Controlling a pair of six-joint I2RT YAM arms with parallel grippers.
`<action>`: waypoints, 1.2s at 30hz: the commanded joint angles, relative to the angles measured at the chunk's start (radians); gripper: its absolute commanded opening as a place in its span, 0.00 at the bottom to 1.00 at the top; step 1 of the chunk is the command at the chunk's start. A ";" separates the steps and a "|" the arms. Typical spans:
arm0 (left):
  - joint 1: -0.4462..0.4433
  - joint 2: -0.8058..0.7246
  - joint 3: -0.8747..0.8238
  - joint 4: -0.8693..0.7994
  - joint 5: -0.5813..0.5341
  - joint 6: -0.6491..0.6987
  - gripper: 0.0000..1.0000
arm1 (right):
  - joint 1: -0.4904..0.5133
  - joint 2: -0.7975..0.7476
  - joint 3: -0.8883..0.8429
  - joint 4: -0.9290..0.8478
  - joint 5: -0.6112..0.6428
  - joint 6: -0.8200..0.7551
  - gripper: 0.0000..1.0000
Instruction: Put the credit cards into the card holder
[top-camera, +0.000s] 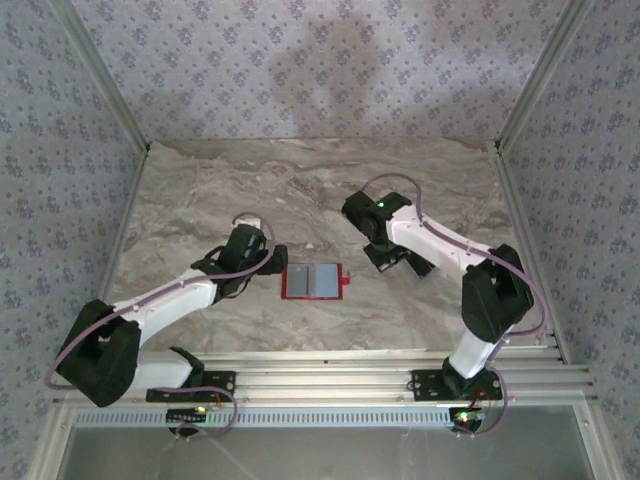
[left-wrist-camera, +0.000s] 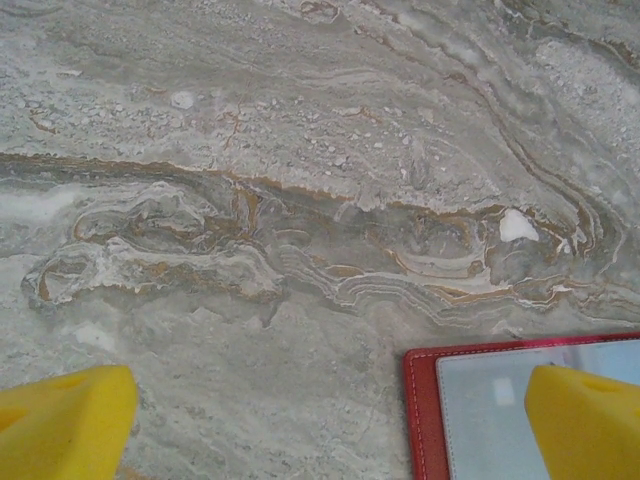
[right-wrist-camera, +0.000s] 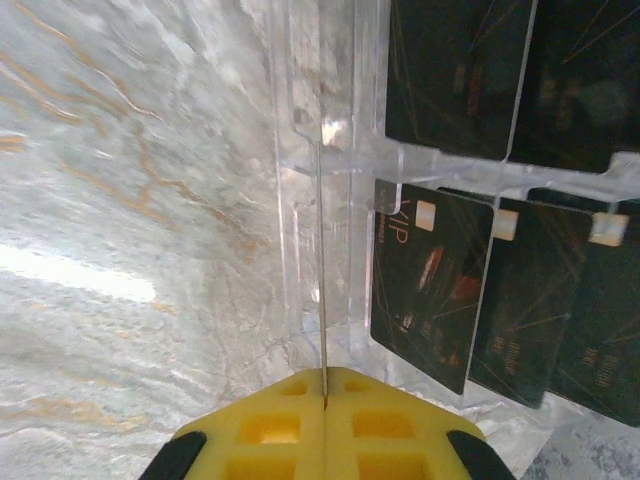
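Note:
The red card holder (top-camera: 313, 282) lies open and flat at the table's middle, grey inside up. Its left corner (left-wrist-camera: 424, 410) lies between my left gripper's yellow fingers (left-wrist-camera: 62, 425), just inside the right one. My left gripper (left-wrist-camera: 325, 435) is open and hovers at the holder's left edge (top-camera: 270, 262). Several dark credit cards (right-wrist-camera: 432, 290) stand in a clear plastic rack (right-wrist-camera: 335, 165). My right gripper (right-wrist-camera: 324, 385) is shut on one thin credit card (right-wrist-camera: 322, 250), seen edge-on and rising from the rack's left end. From above, the right gripper (top-camera: 385, 256) sits right of the holder.
Marble-patterned tabletop (top-camera: 300, 190) all around, with patterned walls on three sides. An aluminium rail (top-camera: 330, 375) runs along the near edge by the arm bases. The rack stands under my right wrist, mostly covered by it in the top view.

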 joint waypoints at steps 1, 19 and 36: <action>0.008 0.001 0.034 -0.030 0.036 0.006 1.00 | 0.023 -0.063 0.065 -0.058 -0.006 0.030 0.00; -0.068 0.205 0.160 -0.208 0.061 0.070 1.00 | 0.006 -0.204 -0.382 0.900 -0.731 0.485 0.00; -0.128 0.260 0.109 -0.215 -0.032 0.036 0.99 | 0.018 -0.101 -0.568 1.257 -0.806 0.616 0.00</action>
